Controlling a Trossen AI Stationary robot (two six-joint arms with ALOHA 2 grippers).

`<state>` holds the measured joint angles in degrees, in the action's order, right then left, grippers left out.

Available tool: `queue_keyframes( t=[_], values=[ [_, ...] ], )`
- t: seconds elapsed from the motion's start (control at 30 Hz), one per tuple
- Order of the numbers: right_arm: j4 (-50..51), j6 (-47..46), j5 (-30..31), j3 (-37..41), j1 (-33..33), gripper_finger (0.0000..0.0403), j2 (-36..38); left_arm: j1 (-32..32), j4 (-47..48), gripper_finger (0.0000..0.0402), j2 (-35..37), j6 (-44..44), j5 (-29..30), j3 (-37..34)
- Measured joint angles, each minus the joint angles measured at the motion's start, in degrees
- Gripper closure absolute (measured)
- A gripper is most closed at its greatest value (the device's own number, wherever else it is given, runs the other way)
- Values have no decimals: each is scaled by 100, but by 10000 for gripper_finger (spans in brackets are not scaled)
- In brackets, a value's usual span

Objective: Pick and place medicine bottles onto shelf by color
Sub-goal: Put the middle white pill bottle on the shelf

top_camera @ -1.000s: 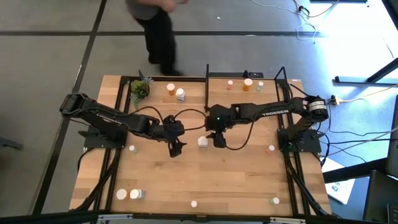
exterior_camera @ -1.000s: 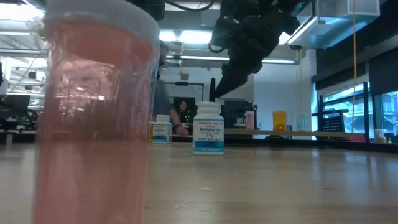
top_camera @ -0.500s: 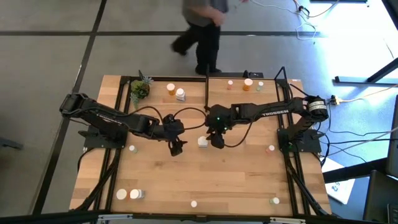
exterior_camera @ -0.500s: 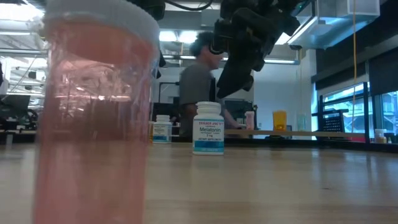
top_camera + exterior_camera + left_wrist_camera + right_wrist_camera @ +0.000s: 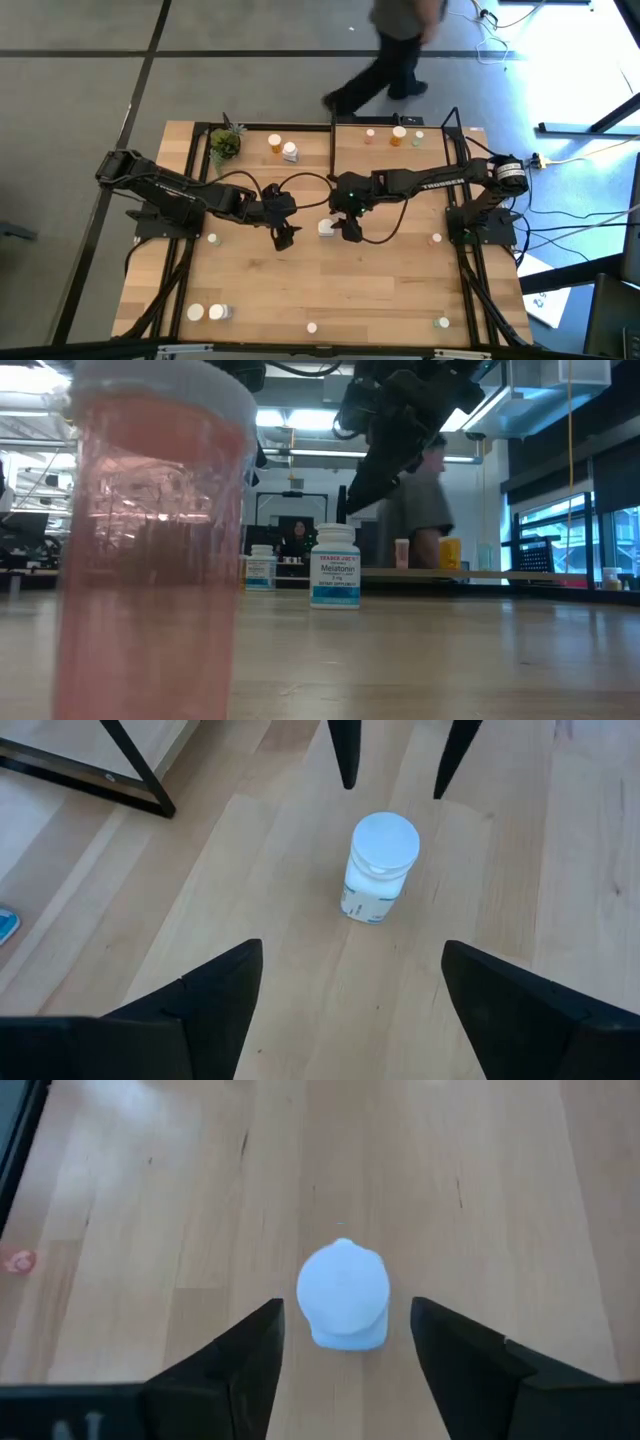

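Bottles on shelf: you have three at the top of the high view, right of the middle post.
Bottles loose on table: you can count nine, along the edges and at centre.
Target bottle point(image 5: 326, 227): white, upright, centre frame.
Right gripper point(image 5: 350, 229): above that bottle, fingers spread either side of its cap, not touching.
Left gripper point(image 5: 284, 238): left of centre, fingers apart, holding nothing.
Shelf point(image 5: 336, 130): one, top of the table.
Person point(image 5: 395, 50): one, walking past above the table.
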<state>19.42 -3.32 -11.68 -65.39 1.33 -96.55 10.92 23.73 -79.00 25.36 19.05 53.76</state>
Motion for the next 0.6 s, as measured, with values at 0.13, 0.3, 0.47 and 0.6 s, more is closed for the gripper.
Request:
queue_keyframes(
  t=[0.13, 0.3, 0.47, 0.6],
  values=[
    [-148, 263, -35, 1, -3, 180, -66, 0, 1, 101, 0, 0, 2, 0],
    [-266, 499, -123, 2, -5, 183, -269, -2, -19, 99, 0, -1, 2, 0],
    [-260, 545, 33, 2, -38, 184, -360, -2, -28, 100, 0, -2, 2, 0],
    [-328, 643, 155, 2, -75, 184, -385, -2, -39, 101, 0, -2, 2, 0]
  ],
)
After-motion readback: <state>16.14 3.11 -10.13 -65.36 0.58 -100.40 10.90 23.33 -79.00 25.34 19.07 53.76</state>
